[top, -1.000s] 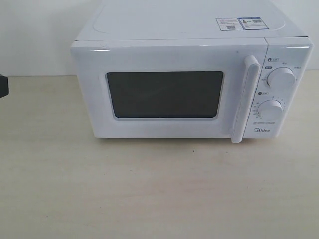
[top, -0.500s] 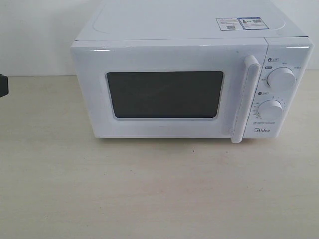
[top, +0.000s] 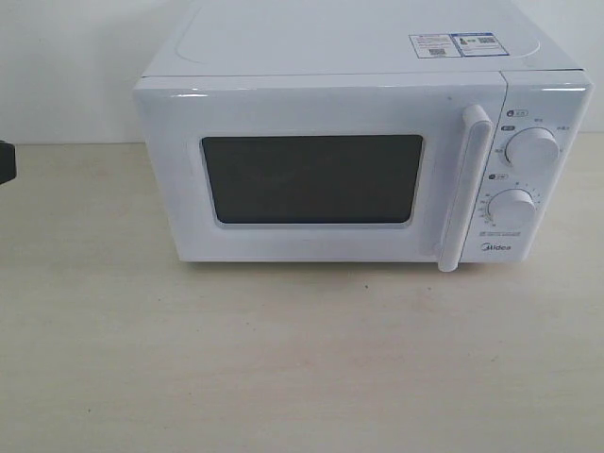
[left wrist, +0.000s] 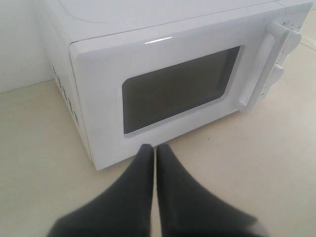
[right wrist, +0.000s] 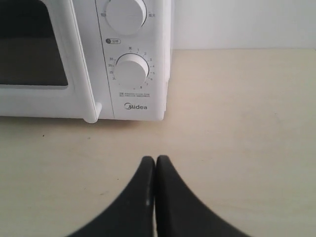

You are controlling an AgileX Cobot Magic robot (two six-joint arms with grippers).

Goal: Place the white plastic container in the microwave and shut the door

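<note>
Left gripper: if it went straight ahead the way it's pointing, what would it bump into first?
Probably the closed white door of the white box-shaped microwave, low down, just under its dark window. The shut black left gripper points at it, with only tabletop between; how far is unclear.

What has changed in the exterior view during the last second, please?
Nothing visibly changed. The microwave stands in the same place, its door remains shut, and the dark part at the left edge has not moved.
</note>
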